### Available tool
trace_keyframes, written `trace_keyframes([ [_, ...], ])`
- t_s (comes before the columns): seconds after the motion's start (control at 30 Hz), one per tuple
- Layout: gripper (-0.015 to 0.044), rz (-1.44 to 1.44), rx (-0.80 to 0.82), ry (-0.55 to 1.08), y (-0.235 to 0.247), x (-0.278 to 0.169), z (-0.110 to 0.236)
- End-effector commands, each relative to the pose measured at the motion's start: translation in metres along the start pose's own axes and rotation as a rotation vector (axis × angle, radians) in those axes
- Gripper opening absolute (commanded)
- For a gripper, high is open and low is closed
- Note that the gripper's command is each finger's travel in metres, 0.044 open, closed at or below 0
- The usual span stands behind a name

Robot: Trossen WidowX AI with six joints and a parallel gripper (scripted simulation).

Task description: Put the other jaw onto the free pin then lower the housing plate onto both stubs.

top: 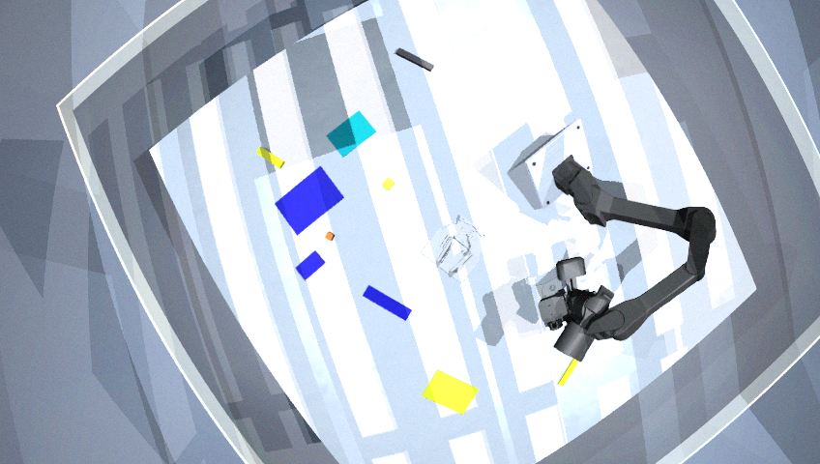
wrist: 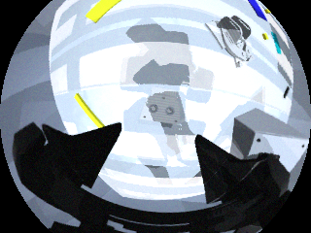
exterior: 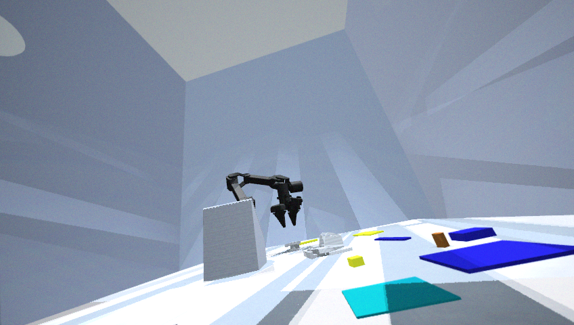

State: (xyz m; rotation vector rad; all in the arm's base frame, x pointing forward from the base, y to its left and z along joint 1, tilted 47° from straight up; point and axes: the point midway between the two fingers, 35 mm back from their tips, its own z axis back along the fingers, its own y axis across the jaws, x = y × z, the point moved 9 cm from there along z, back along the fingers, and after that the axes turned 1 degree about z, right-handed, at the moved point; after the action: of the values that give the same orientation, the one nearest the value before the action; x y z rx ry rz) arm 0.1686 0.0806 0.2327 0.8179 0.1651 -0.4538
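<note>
My gripper (exterior: 289,225) (wrist: 159,132) is open and empty, pointing down well above the table. A small grey plate with two round raised features (top: 550,287) (wrist: 175,117) lies below it; in the wrist view it shows just beyond the gap between the fingertips. The arm covers part of it in the top view. The pale gripper mechanism (top: 454,255) (exterior: 331,241) (wrist: 232,37) stands apart from the plate, with an upright part and thin jaw-like pieces. Its pins, gear teeth and how each jaw sits are too washed out to tell.
A large grey wedge-shaped block (top: 552,163) (exterior: 231,243) (wrist: 255,128) stands by the arm's base. A yellow strip (top: 568,372) (wrist: 88,111) lies near the plate. A yellow slab (top: 450,391), a blue bar (top: 387,303) and a small yellow block (top: 388,184) lie farther out.
</note>
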Motion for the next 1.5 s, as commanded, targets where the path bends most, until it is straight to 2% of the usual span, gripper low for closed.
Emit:
trace_keyframes([
  [0.0, 0.044, 0.013, -0.001, 0.005, -0.001, -0.001, -0.007],
  [0.13, 0.044, 0.013, 0.003, 0.006, -0.001, -0.002, -0.038],
  [0.43, 0.044, 0.013, 0.004, 0.006, -0.001, -0.003, -0.041],
  [1.47, 0.044, 0.013, 0.004, 0.007, -0.001, -0.002, -0.081],
])
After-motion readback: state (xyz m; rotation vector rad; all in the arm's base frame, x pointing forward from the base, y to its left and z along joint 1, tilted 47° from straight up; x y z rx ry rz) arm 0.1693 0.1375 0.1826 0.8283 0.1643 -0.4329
